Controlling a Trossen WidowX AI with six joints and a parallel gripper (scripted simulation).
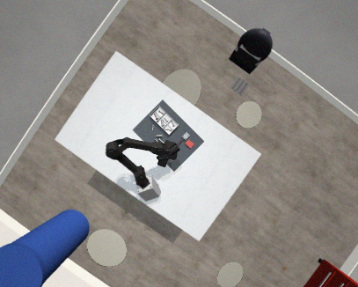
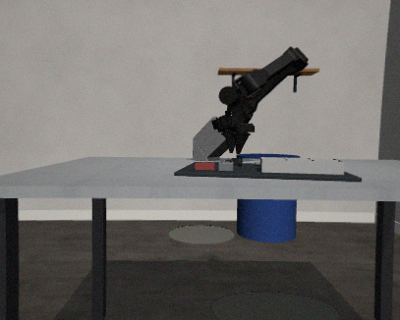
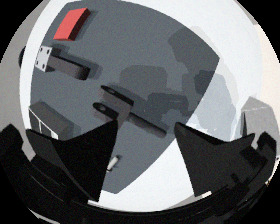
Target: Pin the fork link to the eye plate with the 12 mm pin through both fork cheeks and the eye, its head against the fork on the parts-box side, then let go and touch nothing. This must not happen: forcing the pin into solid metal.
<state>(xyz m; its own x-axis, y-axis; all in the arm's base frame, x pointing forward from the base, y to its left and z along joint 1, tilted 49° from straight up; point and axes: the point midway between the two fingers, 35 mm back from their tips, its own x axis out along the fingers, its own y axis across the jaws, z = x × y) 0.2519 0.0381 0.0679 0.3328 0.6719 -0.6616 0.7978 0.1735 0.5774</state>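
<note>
The eye plate is a light bolted plate with a dark bar reaching out, at upper left in the wrist view. The fork link lies on the dark mat apart from it, its two dark cheeks toward the eye plate and its rod toward the lower right. A small pale cylinder lies beside the left finger in the wrist view; whether it is the 12 mm pin cannot be told. My gripper is open and empty above the mat, its fingertips around the fork's rod in the wrist image.
A parts box with small parts in compartments stands on the mat. A red block is beside the eye plate. Small loose parts lie between the box and my arm in the top view.
</note>
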